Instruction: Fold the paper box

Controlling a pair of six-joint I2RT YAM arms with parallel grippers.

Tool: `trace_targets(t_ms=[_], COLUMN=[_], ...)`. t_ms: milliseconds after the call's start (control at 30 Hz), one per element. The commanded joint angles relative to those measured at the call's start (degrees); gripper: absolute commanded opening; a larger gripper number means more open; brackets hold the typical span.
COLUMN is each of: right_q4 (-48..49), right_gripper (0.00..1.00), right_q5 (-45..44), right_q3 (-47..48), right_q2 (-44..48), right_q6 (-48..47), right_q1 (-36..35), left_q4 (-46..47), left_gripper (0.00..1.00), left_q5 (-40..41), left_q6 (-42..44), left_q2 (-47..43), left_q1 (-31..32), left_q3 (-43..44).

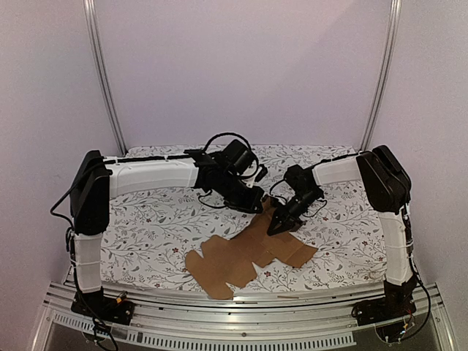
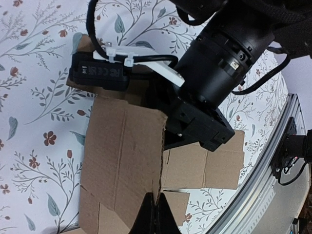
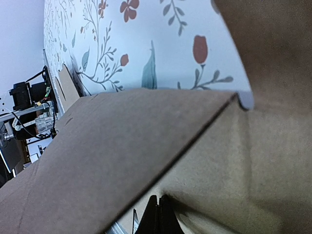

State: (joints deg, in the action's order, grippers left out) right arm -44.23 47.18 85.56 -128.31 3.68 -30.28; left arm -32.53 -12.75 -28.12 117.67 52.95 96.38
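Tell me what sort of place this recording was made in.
Most likely a robot data-collection cell, not a home: plain pale walls framed by aluminium posts, a left arm and right arm bolted to an aluminium rail, and a floral cloth under the paper box.

paper box [image 1: 241, 256] far edge hidden behind right end effector [image 1: 280, 227], its surface blurred in right wrist view

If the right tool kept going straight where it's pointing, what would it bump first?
Most likely the paper box. The right tool points its shut tips at a brown cardboard panel and looks nearly on it, though depth is hard to judge.
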Motion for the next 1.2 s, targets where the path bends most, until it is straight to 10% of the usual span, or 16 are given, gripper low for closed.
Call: trace_targets(t_ms=[0, 200, 433, 667, 1167], right_q4=[3.0, 2.8, 2.6, 2.3, 2.1], right_gripper=[0.00, 0.00, 0.00, 0.00, 0.00], right_q5=[-9.1, -11.2, -12.0, -11.9, -11.5], right_q3=[-2.1, -2.1, -2.4, -2.4, -1.9], right_q2=[-4.6, -5.0, -5.1, -5.5, -6.9], right_q6=[-0.6, -2.3, -3.1, -3.1, -5.4], right_q1=[1.0, 0.9, 1.0, 0.9, 1.0], left_q4=[3.3, -4.0, -1.6, 7.5, 11.6], left_gripper=[0.00, 0.36, 0.50, 0.36, 0.29], left_q5=[-4.4, 3.2, 9.5, 2.0, -24.4], left_q6=[-0.6, 9.2, 11.1, 1.2, 7.2], left_q2=[-1.0, -5.7, -19.2, -7.3, 11.2], left_q1=[2.3, 1.4, -10.4, -26.7, -18.9], left_q3=[-1.6, 0.8, -12.0, -16.6, -4.0])
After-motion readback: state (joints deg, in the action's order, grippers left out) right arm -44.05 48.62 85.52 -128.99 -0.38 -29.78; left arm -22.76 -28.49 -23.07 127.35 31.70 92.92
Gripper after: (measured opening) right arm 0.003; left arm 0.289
